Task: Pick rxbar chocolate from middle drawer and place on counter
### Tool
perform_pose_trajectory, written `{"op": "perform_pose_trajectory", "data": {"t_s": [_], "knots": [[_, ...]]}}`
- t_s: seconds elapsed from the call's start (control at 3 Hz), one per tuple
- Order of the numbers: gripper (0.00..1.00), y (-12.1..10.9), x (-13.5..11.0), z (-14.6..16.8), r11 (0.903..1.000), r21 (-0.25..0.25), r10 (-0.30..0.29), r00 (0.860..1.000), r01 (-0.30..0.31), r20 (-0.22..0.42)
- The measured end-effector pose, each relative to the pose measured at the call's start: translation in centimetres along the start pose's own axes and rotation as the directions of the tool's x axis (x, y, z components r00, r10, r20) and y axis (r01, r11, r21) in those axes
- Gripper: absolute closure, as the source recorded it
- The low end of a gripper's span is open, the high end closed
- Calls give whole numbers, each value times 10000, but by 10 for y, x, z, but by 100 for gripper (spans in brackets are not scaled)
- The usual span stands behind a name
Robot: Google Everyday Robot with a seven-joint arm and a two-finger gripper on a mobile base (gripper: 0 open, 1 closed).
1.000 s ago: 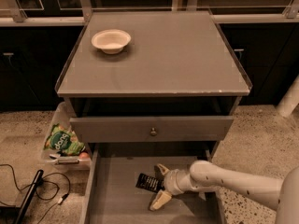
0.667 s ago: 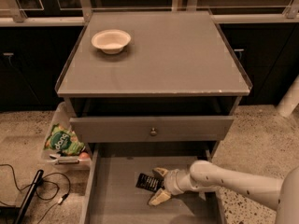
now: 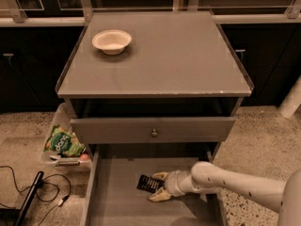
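Observation:
The rxbar chocolate (image 3: pixel 148 183), a small black bar with pale lettering, lies flat on the floor of the open middle drawer (image 3: pixel 117 197), near its centre. My gripper (image 3: pixel 156 185) reaches in from the right on a white arm, low inside the drawer. Its two tan fingers are spread, one behind the bar's right end and one in front of it. The bar rests on the drawer floor. The grey counter (image 3: pixel 160 55) above is bare except for a bowl.
A pale bowl (image 3: pixel 111 41) sits at the counter's back left. The upper drawer front with a brass knob (image 3: pixel 154 133) overhangs the middle drawer. A bin with a green snack bag (image 3: pixel 63 141) stands on the floor at left, with black cables (image 3: pixel 28 194) nearby.
The gripper has closed partway, so its fingers now bracket the bar's right end. The bar has not moved.

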State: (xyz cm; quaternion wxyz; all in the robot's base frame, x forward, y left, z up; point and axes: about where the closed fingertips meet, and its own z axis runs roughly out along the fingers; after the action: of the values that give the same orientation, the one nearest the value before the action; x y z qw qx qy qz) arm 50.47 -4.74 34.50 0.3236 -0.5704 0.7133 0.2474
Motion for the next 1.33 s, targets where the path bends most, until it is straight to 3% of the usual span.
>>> {"op": "perform_pose_trajectory", "data": {"t_s": [0.33, 0.67, 1.33], "knots": [[88, 0, 0, 0, 10000, -1, 0, 10000, 0, 0], [100, 0, 0, 0, 10000, -1, 0, 10000, 0, 0], [100, 0, -3, -2, 10000, -2, 0, 10000, 0, 1]]}}
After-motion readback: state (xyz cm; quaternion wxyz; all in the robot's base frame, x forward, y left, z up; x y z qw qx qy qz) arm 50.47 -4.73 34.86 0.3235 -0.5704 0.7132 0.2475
